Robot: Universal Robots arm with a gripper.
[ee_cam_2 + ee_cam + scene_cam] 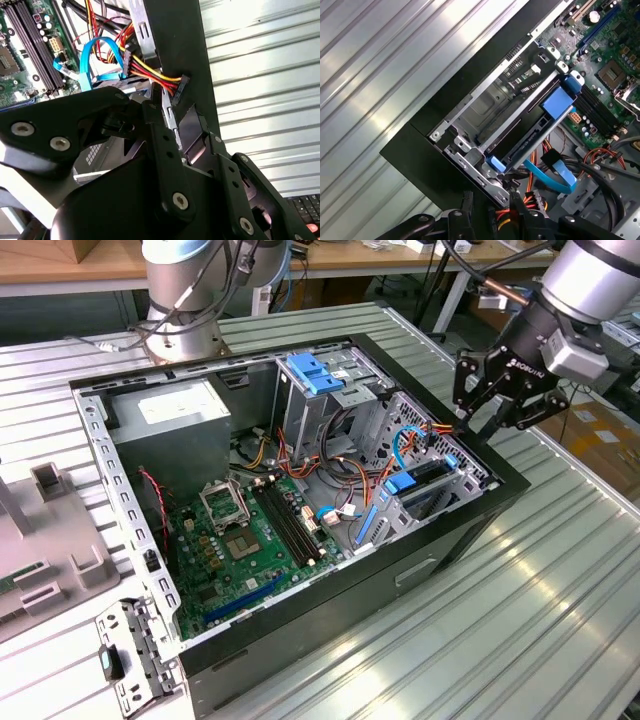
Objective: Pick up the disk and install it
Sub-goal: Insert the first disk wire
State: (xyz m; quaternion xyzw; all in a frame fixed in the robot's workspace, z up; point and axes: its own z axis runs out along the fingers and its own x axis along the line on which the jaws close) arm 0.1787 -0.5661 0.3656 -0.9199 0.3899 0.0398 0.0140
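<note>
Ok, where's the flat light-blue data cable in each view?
Exterior view: the flat light-blue data cable curves inside the black computer case, toward the exterior view's right.
Second wrist view: the cable loops beside red-yellow wires.
First wrist view: the cable lies beside the metal drive bay.
Shared landmark: black memory slots.

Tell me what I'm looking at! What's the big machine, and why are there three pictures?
It's a robot arm with a black metal gripper, which is its "hand". One picture comes from a camera standing off the arm. It shows an open black computer case lying on a ribbed silver metal table, with a green circuit board inside. The gripper hangs over the case's corner at the exterior view's right. The other two pictures come from cameras riding on the arm's wrist, looking past the gripper into the case. In the first wrist view, what may be the disk, a flat dark slab with blue plastic ends, sits in a metal bay. I cannot tell whether the gripper holds anything.
</note>
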